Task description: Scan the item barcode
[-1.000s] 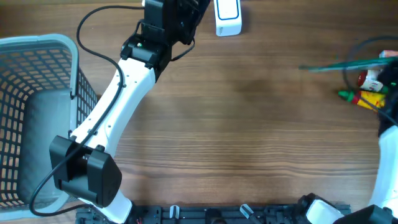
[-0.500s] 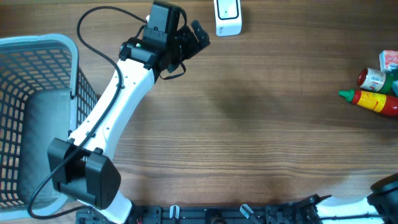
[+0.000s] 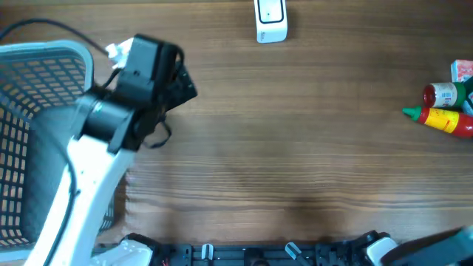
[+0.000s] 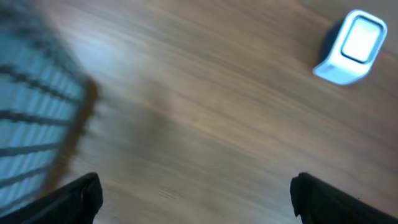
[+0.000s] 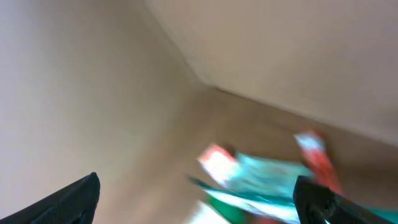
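Items for scanning sit grouped at the right edge of the wooden table (image 3: pixel 295 148), untouched, with both grippers spread wide and empty.

Seen from overhead, the group is a yellow sauce bottle (image 3: pixel 447 120) lying on its side with a green tip, a red-capped bottle (image 3: pixel 441 94) just behind it, and a pink box (image 3: pixel 462 70) at the frame edge. The white barcode scanner (image 3: pixel 270 19) stands at the far middle of the table, well apart from the group. The left gripper (image 3: pixel 181 81) hangs near the rim of a pale blue basket (image 3: pixel 44 55); its wrist camera shows the fingers parted over bare wood with nothing between them. The right gripper (image 5: pixel 199 202) is out of the overhead view; its own blurred camera shows widely parted fingers holding nothing, with smeared teal, red and green shapes beyond.
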